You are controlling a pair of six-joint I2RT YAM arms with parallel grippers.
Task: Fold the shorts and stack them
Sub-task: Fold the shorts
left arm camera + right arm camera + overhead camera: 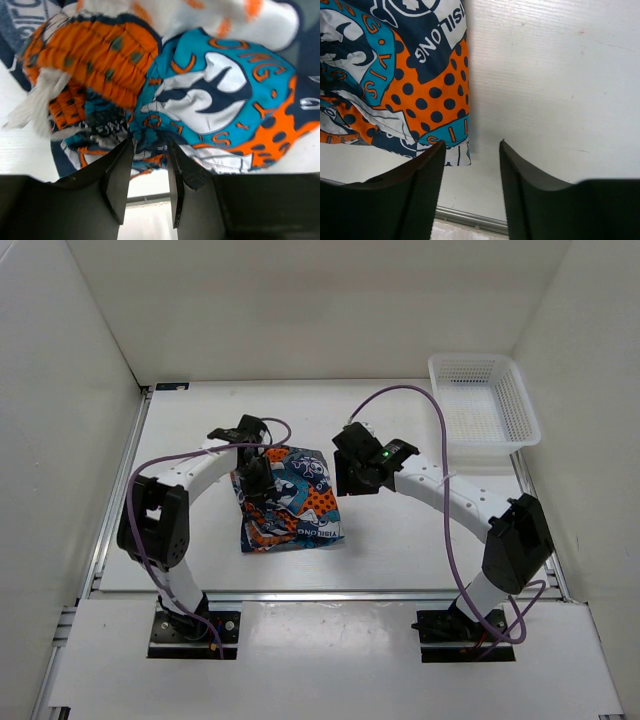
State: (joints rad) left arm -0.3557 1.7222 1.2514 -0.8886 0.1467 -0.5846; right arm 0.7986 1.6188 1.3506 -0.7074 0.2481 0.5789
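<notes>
The shorts (297, 502) lie as a roughly folded patchwork bundle on the white table, left of centre. My left gripper (256, 485) is over their left part. In the left wrist view its jaws (149, 146) stand close together, with a bunched fold of the shorts (210, 95) just beyond the tips beside the orange gathered waistband (95, 55). My right gripper (350, 480) hovers just off the shorts' right edge. In the right wrist view it (472, 146) is open and empty over bare table, with the shorts' polka-dot corner (425, 100) beside the left finger.
A white mesh basket (470, 362) stands at the back right corner. A metal rail (330, 592) runs along the table's front edge, and white walls close in the left, back and right sides.
</notes>
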